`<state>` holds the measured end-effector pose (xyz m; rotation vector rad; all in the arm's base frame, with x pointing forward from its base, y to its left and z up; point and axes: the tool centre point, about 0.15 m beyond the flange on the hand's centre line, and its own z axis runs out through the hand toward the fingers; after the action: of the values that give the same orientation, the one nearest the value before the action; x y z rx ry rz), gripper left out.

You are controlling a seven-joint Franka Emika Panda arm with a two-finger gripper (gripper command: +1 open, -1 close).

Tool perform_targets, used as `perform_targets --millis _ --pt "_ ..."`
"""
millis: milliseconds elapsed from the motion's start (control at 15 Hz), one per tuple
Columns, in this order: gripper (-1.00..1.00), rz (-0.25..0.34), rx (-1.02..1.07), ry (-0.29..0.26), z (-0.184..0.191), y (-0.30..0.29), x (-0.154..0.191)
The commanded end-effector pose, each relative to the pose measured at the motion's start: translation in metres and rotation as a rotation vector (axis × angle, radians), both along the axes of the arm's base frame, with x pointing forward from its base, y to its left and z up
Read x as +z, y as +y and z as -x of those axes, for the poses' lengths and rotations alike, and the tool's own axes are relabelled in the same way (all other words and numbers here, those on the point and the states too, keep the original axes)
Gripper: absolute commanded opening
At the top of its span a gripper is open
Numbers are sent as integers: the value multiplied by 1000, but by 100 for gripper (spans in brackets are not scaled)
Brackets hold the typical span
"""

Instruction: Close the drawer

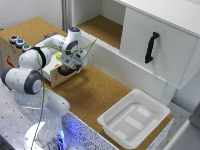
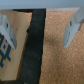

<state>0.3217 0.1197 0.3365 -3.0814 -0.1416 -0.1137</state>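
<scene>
Jaws spread wide and empty, hovering just beside the drawer (image 1: 59,71), cork tabletop (image 1: 95,95) below

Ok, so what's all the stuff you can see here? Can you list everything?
Wooden box: one, pale wood, at the exterior view's left on the cork.
Buttons: three, red, blue and green, on top of the box.
Drawer: one, pale plywood with a yellow mark, sticking out of the box, partly hidden by the arm.
White cabinet door: one, white, at the exterior view's upper right.
Black handle: one, on that door.
White tray: one, white plastic, at the exterior view's lower right.
Cork surface: brown, under everything.
Robot arm: one, white and grey.
Gripper: one, over the drawer, fingers apart.
</scene>
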Motion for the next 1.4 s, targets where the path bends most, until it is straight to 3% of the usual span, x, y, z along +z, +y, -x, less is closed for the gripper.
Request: perform_targets --millis 0,267,333,667,1000,1333 --pt "100 31 -70 46 -25 16 -24" --pt "100 -25 -102 47 -32 14 -27" --pt "-100 -33 -99 46 -33 14 -26" --pt "-100 -92 -101 60 -37 6 -30" --pt "-100 -70 -71 42 -39 9 -23" --pt "-100 -72 -22 76 -42 28 -39"
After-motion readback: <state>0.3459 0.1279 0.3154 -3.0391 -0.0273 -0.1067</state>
